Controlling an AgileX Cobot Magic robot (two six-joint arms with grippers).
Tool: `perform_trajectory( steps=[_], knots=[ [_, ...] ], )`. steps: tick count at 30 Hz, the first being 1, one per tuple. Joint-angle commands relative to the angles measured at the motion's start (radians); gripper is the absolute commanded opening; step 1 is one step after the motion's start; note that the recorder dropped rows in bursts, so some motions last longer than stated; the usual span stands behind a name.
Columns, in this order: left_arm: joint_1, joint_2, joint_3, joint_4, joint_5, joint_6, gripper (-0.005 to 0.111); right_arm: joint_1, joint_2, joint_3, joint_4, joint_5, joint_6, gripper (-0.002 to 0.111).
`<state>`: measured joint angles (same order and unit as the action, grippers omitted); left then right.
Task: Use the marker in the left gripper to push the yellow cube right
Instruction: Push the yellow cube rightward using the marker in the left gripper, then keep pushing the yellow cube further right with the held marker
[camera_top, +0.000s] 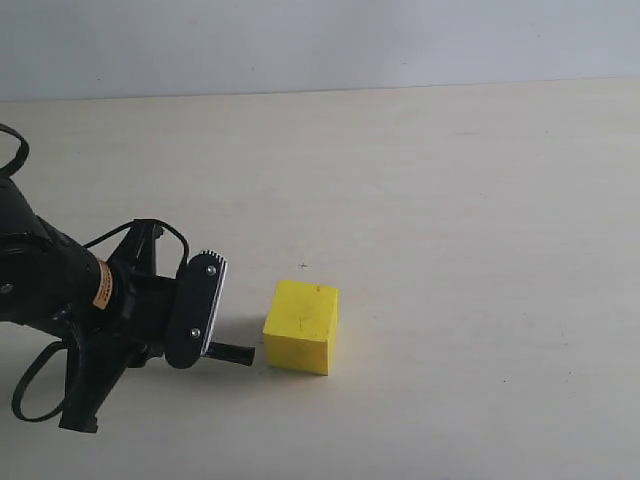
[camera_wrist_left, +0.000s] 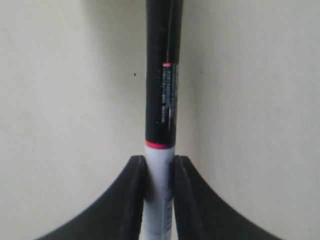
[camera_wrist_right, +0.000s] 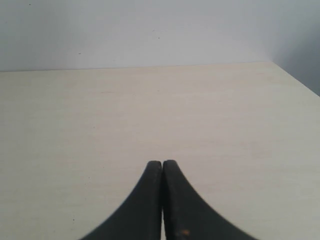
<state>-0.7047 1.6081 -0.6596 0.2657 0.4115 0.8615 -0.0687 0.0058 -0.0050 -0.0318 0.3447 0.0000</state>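
Observation:
The yellow cube (camera_top: 301, 326) rests on the pale table, a little left of centre in the exterior view. My left gripper (camera_top: 205, 305) is low at the cube's left side, shut on the marker (camera_top: 236, 353), whose black end pokes out toward the cube and stops just short of its lower left edge. In the left wrist view the marker (camera_wrist_left: 162, 100) runs straight out from between the two black fingers (camera_wrist_left: 135, 195), white barrel clamped, black capped part beyond; the cube is out of that view. My right gripper (camera_wrist_right: 162, 164) shows only in its own wrist view, shut on nothing.
The light wooden table (camera_top: 480, 230) stretches right of the cube and behind it to a grey wall (camera_top: 320, 40). The table's far right corner edge (camera_wrist_right: 295, 75) shows in the right wrist view.

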Motion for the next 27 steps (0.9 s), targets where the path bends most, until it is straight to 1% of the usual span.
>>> perform_trajectory(
  steps=[1, 6, 8, 11, 17, 20, 21, 22, 23, 25, 27],
  knots=[
    [0.009, 0.004, -0.006, -0.007, 0.003, -0.011, 0.0, -0.008, -0.006, 0.005, -0.001, -0.008, 0.0, 0.0],
    [-0.016, 0.004, -0.006, -0.056, -0.114, -0.019, 0.0, -0.008, -0.006, 0.005, -0.001, -0.008, 0.0, 0.0],
    [-0.033, 0.004, -0.006, -0.072, -0.129, -0.025, 0.0, -0.008, -0.006, 0.005, -0.001, -0.008, 0.0, 0.0],
    [-0.041, 0.004, -0.006, -0.07, -0.101, -0.025, 0.0, -0.008, -0.006, 0.005, -0.001, -0.008, 0.0, 0.0],
    [0.008, 0.004, -0.006, -0.056, -0.088, -0.032, 0.0, -0.008, -0.006, 0.005, -0.001, -0.008, 0.0, 0.0],
    [-0.001, 0.008, -0.014, -0.062, -0.111, -0.032, 0.0, -0.008, -0.006, 0.005, -0.001, -0.008, 0.0, 0.0],
    [-0.022, 0.019, -0.041, -0.096, -0.111, -0.032, 0.0, -0.008, -0.006, 0.005, -0.001, -0.008, 0.0, 0.0],
    [-0.035, 0.027, -0.062, -0.106, -0.111, -0.032, 0.0, -0.008, -0.006, 0.005, -0.001, -0.008, 0.0, 0.0],
    [-0.064, 0.045, -0.1, -0.108, -0.111, -0.045, 0.0, -0.008, -0.006, 0.005, -0.001, -0.008, 0.0, 0.0],
    [-0.061, 0.059, -0.128, -0.108, -0.076, -0.072, 0.0, -0.008, -0.006, 0.005, -0.001, -0.008, 0.0, 0.0],
    [-0.035, 0.062, -0.13, -0.089, -0.028, -0.078, 0.0, -0.008, -0.006, 0.005, -0.001, -0.008, 0.0, 0.0]
  ],
)
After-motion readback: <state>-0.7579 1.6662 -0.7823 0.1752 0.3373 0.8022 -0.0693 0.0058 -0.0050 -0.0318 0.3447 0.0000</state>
